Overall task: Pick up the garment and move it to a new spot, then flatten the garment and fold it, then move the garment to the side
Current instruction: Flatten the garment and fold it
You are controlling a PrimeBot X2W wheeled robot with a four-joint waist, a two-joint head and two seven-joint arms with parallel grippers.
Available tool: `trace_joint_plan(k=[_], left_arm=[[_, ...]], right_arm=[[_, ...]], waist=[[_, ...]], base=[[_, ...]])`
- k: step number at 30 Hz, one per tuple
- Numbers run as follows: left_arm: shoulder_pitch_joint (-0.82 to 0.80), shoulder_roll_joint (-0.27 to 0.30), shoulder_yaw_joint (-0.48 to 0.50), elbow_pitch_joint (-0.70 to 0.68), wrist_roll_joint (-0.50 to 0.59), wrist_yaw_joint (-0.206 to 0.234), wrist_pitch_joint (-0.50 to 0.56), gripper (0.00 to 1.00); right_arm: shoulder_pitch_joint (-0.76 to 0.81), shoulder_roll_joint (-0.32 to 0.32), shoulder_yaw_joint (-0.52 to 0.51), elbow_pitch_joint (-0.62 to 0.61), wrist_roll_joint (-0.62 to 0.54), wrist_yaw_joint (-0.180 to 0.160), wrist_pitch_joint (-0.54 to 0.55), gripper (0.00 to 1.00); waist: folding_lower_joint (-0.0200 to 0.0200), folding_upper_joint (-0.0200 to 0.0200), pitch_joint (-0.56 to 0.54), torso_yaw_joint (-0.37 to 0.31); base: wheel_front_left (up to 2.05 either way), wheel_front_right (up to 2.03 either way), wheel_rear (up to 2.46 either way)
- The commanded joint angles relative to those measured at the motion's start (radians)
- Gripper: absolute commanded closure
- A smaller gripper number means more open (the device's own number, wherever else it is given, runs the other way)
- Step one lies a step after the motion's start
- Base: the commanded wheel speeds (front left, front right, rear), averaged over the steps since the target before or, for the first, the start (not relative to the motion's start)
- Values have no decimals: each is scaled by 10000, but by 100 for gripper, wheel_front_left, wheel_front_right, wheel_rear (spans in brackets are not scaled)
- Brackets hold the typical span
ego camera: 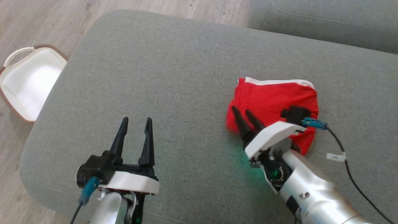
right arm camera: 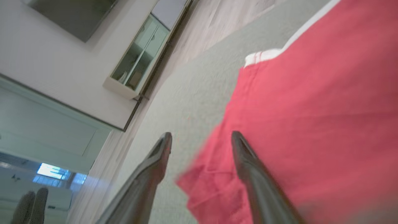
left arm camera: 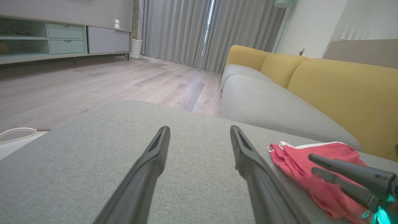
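Folded red garment (ego camera: 273, 96) on the grey cushion (ego camera: 174, 62), both claws open and empty.

The garment, white trim along its upper edge, lies right of centre in the head view as a compact bundle. The right gripper (ego camera: 241, 109) is over its left edge, fingers spread and gripping nothing. In the right wrist view one finger lies over red cloth and the other over bare cushion; I cannot tell whether the tips touch the fabric. The left gripper (ego camera: 136, 119) is at the lower left, jaws wide apart, over bare cushion and well apart from the garment. A white basket (ego camera: 28, 84) with a brown rim stands on the wooden floor (ego camera: 46, 18) at the left edge.
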Motion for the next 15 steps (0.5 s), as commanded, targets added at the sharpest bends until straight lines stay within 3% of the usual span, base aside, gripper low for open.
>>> trace_joint_plan(k=[1,9,15], left_arm=[[-336,70,295,-280,-64,96,-93,0],[-323,70,398,-242,-9,114,-93,0],[-303,70,605,-441,48,83,-93,0]], right_arm=[[-150,143,344,-268,63,67,118,0],[77,143,1567,-826,273,67,812,0],[-319,7,1387,-1013,-544,67,-180,0]], waist=[[0,0,-26,-37],[0,0,-182,-424],[0,0,-285,-1050]], base=[[0,0,0],[0,0,0],[0,0,0]])
